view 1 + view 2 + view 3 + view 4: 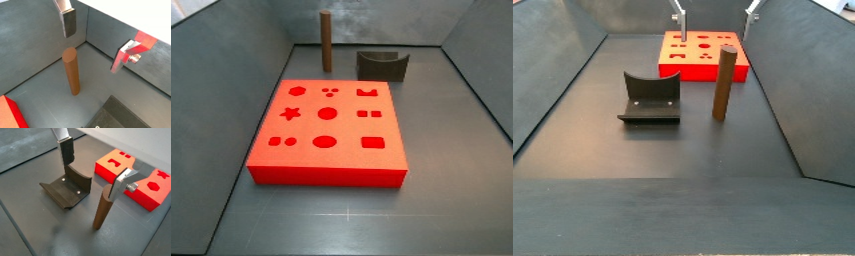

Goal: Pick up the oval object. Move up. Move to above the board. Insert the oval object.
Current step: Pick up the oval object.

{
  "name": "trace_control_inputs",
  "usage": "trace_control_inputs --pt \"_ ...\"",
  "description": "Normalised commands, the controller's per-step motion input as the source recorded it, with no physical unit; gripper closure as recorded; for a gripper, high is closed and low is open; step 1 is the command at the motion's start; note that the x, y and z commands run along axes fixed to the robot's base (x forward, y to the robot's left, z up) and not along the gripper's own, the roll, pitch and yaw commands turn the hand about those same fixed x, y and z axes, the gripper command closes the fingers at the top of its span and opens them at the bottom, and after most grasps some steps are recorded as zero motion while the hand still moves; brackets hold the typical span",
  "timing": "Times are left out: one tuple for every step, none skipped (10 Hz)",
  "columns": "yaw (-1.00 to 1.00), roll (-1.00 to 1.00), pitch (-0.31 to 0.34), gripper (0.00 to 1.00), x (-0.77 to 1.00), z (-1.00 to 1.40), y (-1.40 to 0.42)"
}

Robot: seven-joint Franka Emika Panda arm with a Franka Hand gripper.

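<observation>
- While the gripper (93, 170) hangs above the floor with jaws spread wide and empty, the oval object (103, 208) stands upright below, between the two fingers (69, 22) and touching neither.
- Left of the peg in a side view (723, 84) sits the fixture (651, 98).
- Beyond both, at the far end, lies the board (703, 53).

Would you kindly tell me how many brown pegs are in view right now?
1. The peg stands upright on the floor beside the fixture, just off one end of the board. The open gripper hangs above it. None seems hidden.
</observation>
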Motion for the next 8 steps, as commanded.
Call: trace_control_inputs --pt "-0.01 -0.01 -0.083 0.00 -0.92 -0.23 -0.26" --pt "0.00 0.00 -0.071 0.00 -1.00 -0.09 -0.35" --pt "0.00 0.01 -0.110 0.00 -1.00 -0.07 -0.34" --pt "0.47 0.06 -0.137 0.00 -0.73 -0.20 -0.23" --pt "0.93 0.00 -0.116 0.00 -0.14 -0.36 0.02" --pt "0.93 -0.01 -0.100 0.00 0.07 -0.41 0.04" --pt "0.71 0.00 -0.034 0.00 0.36 -0.37 0.07" --pt "0.56 0.04 0.000 0.00 0.37 -0.26 0.07"
